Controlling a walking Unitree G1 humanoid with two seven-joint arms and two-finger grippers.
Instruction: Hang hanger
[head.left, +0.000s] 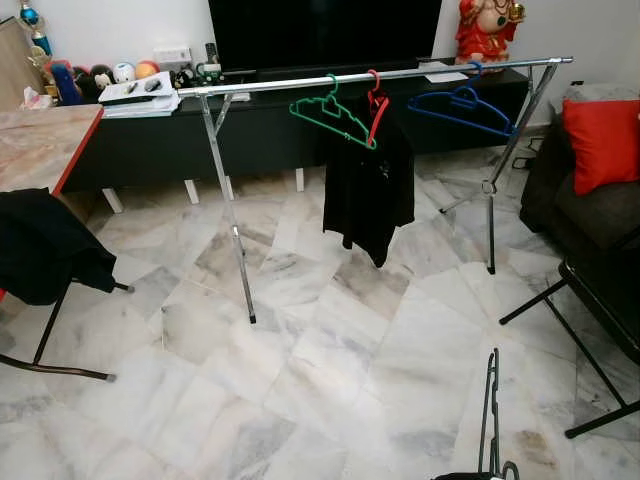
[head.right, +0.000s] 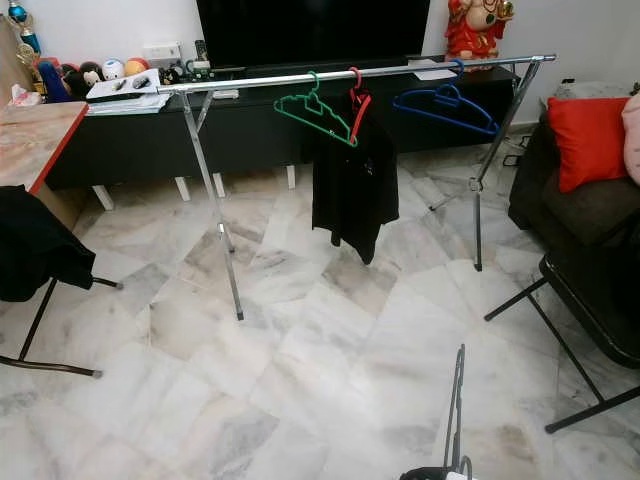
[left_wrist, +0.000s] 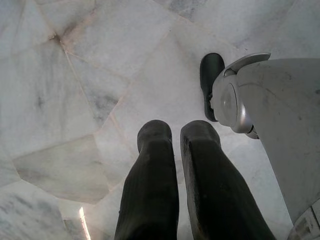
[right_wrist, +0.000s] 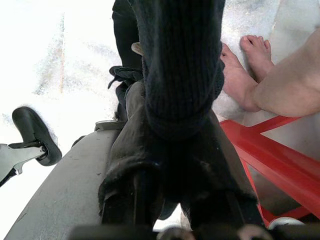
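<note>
A silver clothes rail (head.left: 380, 74) spans the room on crossed legs. On it hang a green hanger (head.left: 335, 118), a red hanger (head.left: 378, 105) carrying a black garment (head.left: 368, 190), and a blue hanger (head.left: 462, 108). At the bottom edge, low and to the right, my right gripper (head.right: 435, 473) holds a thin dark hanger (head.left: 489, 410) upright, well short of the rail. In the right wrist view dark cloth (right_wrist: 175, 75) drapes over that gripper and hides its fingers. My left gripper (left_wrist: 177, 132) hangs shut over the marble floor beside my foot (left_wrist: 211, 75), holding nothing.
A red-edged table draped with dark clothing (head.left: 40, 245) stands on the left. A dark sofa with a red cushion (head.left: 603, 140) and a black frame (head.left: 590, 300) are on the right. A person's bare feet (right_wrist: 250, 65) and a red stool (right_wrist: 270, 160) are close behind.
</note>
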